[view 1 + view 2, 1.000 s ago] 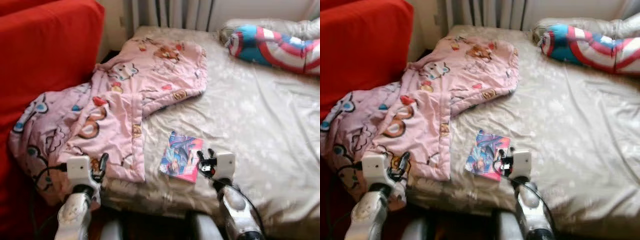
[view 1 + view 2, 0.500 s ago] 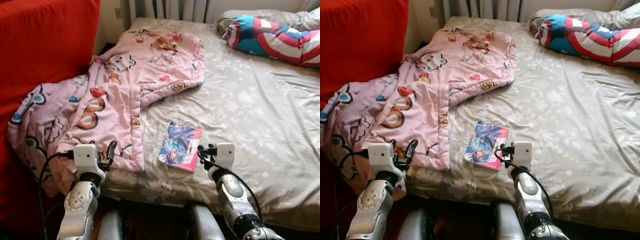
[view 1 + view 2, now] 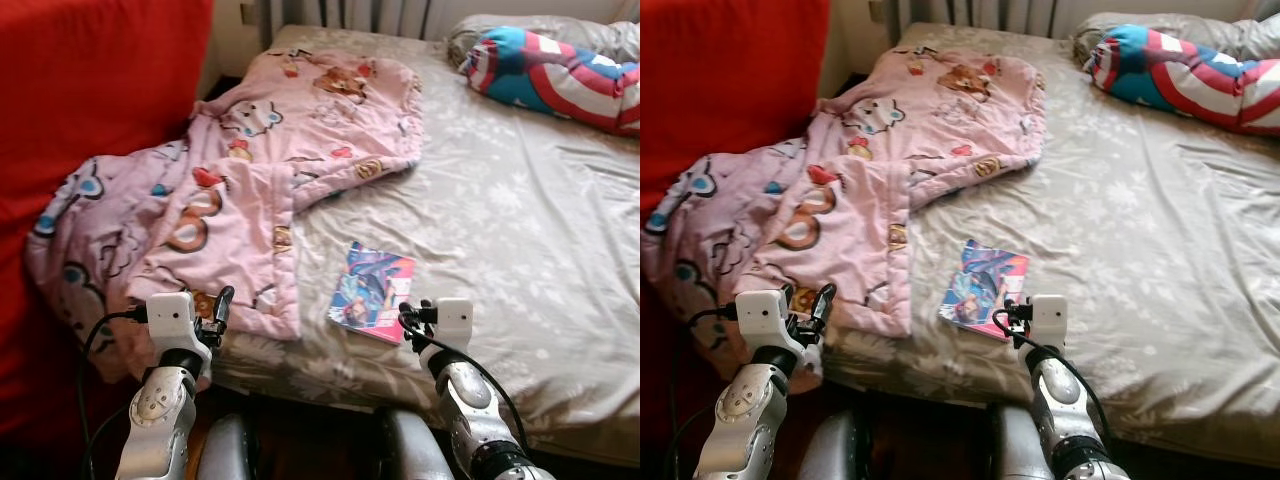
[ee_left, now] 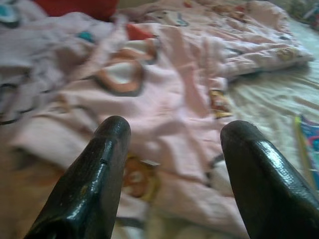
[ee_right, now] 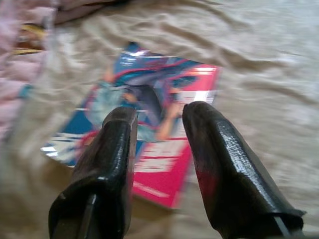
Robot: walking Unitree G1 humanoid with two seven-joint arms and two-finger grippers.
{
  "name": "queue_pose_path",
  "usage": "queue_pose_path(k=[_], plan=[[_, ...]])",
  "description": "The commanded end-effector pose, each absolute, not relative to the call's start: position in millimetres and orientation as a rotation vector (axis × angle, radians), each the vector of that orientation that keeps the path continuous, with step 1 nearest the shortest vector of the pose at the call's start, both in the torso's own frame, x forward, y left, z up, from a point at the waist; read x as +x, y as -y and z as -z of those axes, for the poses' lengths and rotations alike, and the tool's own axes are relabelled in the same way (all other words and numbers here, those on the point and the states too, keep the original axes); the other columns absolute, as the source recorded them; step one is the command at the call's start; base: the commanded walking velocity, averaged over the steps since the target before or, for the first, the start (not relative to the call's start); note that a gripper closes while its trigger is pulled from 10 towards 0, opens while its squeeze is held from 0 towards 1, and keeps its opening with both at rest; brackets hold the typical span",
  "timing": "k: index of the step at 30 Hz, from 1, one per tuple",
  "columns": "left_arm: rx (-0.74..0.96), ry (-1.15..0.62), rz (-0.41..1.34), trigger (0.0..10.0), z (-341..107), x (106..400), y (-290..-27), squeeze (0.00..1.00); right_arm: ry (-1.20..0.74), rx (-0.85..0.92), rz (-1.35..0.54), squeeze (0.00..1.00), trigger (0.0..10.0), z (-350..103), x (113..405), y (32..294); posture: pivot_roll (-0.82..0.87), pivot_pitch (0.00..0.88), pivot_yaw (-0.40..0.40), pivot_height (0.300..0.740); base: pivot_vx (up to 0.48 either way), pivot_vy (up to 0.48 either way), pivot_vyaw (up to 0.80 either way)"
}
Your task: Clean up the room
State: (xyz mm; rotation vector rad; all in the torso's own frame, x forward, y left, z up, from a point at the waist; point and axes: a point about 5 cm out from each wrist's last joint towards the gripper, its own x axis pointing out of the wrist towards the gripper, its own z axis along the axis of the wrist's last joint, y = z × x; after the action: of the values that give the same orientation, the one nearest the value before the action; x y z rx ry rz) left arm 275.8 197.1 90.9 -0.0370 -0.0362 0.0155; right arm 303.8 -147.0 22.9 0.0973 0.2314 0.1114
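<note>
The thin, glossy blue-and-pink comic book (image 3: 373, 291) lies flat on the grey-beige bedsheet (image 3: 520, 230) near the bed's near edge, just right of the pink cartoon-print quilt (image 3: 250, 190). The right gripper (image 5: 157, 115) hovers just short of it, fingers slightly apart, empty. The left gripper (image 4: 172, 132), fingers wide apart, hangs over the quilt's near edge. Step in hand, by judgement: approach to pick up the book. Next: advance, straddle its near edge, close.

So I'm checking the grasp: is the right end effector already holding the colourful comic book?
No, the right end effector hovers open above the colourful comic book, which lies flat on the beige bedsheet.
</note>
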Motion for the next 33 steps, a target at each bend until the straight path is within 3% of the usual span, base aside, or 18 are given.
queue_pose_path(k=[1,23,33], plan=[[-0.030,0.025,-0.022,10.0,-90.8,275.4,-199.7,0.00,-0.234,0.104,-0.103,0.00,10.0,-21.8,303.0,147.0,-0.05,0.152,-0.034,0.594,0.000,0.262,0.00],[-0.016,0.028,-0.001,10.0,-92.4,277.1,-196.7,0.00,-0.235,0.102,-0.055,0.00,10.0,-28.0,311.3,152.6,-0.05,0.155,-0.028,0.594,0.000,0.000,0.00],[-0.015,0.023,0.007,10.0,-91.4,276.4,-196.3,0.00,-0.208,0.111,-0.034,0.00,10.0,-29.8,311.2,155.8,-0.05,0.159,-0.023,0.564,0.000,0.000,0.00]])
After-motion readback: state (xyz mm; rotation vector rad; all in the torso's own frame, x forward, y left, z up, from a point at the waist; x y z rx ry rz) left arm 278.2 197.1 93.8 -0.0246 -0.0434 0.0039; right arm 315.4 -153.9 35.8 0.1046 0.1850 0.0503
